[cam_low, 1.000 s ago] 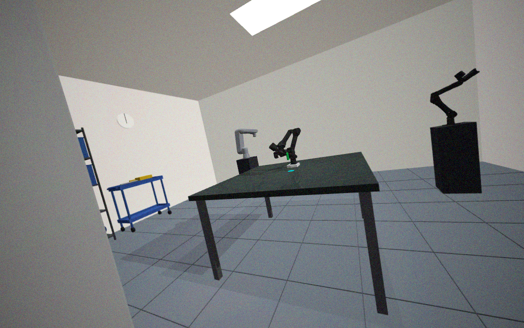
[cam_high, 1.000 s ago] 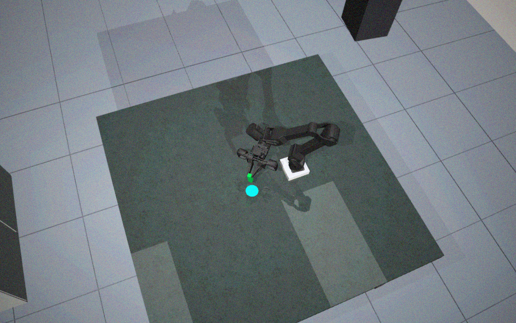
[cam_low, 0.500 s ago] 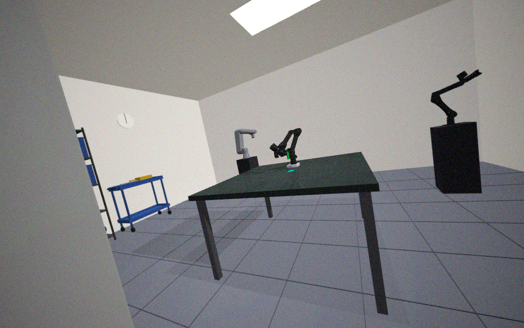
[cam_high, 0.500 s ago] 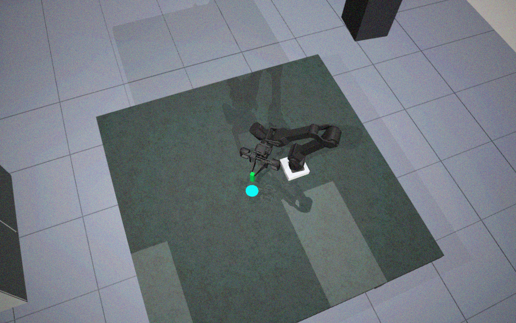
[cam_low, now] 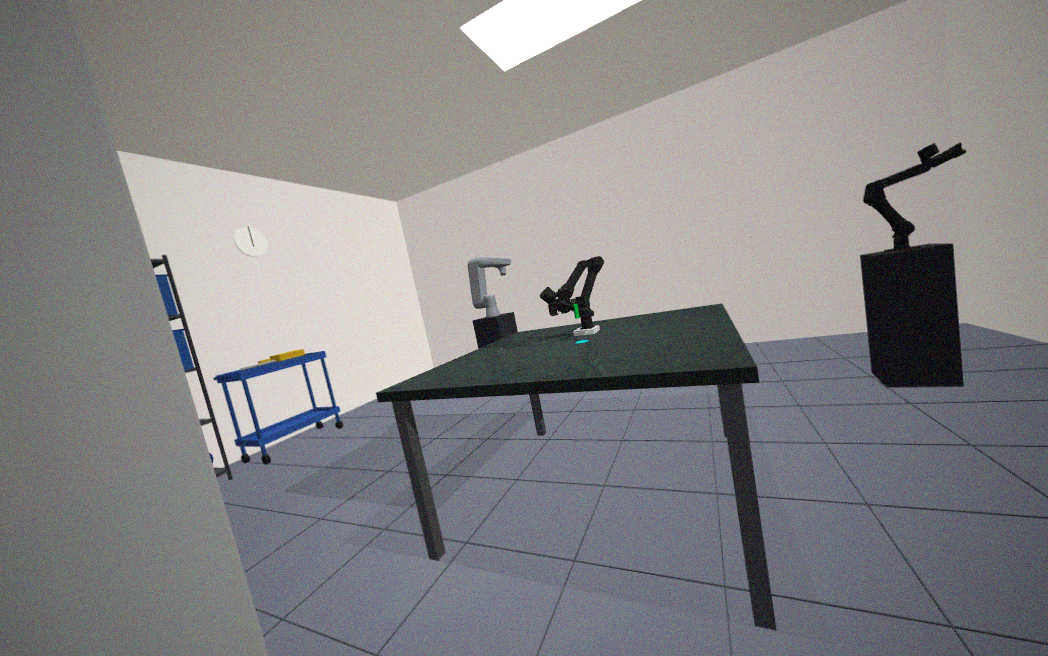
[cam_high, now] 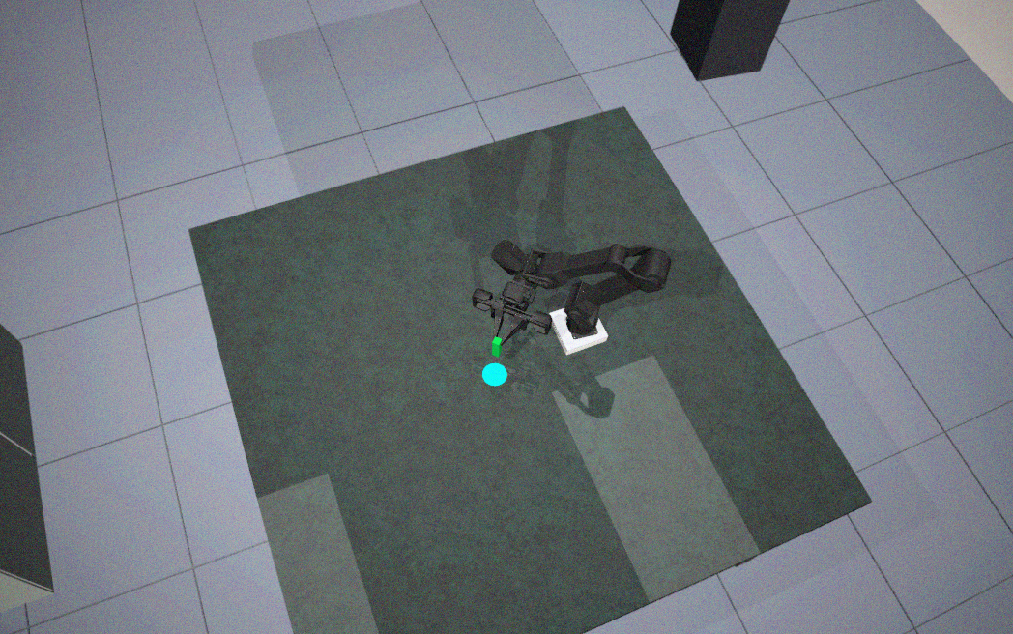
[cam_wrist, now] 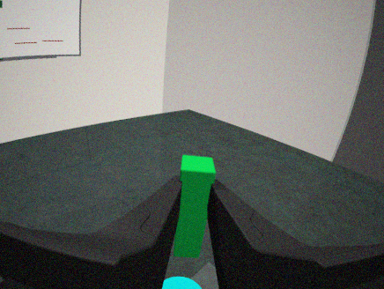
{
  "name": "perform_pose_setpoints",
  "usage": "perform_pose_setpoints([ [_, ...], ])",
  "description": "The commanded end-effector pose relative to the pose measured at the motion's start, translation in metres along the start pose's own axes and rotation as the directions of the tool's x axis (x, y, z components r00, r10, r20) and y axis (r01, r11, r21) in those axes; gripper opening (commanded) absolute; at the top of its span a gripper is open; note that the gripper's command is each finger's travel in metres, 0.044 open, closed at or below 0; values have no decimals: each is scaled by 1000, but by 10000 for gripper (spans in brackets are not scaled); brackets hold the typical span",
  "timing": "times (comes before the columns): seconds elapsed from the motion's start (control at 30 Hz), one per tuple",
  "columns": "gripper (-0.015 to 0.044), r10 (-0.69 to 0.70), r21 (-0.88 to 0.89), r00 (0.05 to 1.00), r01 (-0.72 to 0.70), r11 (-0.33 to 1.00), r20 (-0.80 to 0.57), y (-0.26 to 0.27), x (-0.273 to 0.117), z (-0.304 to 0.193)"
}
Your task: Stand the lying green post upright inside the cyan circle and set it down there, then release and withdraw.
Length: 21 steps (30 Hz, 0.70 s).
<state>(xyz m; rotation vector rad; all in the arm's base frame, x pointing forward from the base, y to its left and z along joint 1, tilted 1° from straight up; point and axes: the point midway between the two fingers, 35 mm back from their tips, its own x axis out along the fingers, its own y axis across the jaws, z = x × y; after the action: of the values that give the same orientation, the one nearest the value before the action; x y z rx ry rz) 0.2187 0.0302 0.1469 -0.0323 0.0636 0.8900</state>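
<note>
The green post (cam_high: 496,346) (cam_low: 576,310) (cam_wrist: 194,211) is held roughly upright in the air, well above the table. My gripper (cam_high: 499,343) (cam_wrist: 195,184) is shut on it, with one finger on each side near its upper end. The cyan circle (cam_high: 494,374) (cam_low: 581,341) (cam_wrist: 181,283) lies flat on the table, just below the post in the top view, and is partly cut off at the bottom of the wrist view. In the exterior view the post hangs above the circle, slightly to its left. Its lower end touches nothing.
The dark green table (cam_high: 359,299) (cam_low: 657,348) carries the arm's white base (cam_high: 579,346) (cam_low: 586,331), to the right of the circle in the top view. Lighter patches and arm shadows lie across the table. A blue cart (cam_low: 286,421) and black pedestals stand away from it.
</note>
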Motion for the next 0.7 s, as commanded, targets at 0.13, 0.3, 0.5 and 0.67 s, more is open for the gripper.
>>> perform_pose_setpoints([
  [0.13,23,3,-8,1000,-3,1000,3,0,0,-1],
  [0.3,23,3,-8,1000,-3,1000,3,-5,1,-10],
  [0.5,23,3,-8,1000,-3,1000,3,-9,3,-22],
  [0.67,23,3,-8,1000,-3,1000,3,-11,4,-32],
])
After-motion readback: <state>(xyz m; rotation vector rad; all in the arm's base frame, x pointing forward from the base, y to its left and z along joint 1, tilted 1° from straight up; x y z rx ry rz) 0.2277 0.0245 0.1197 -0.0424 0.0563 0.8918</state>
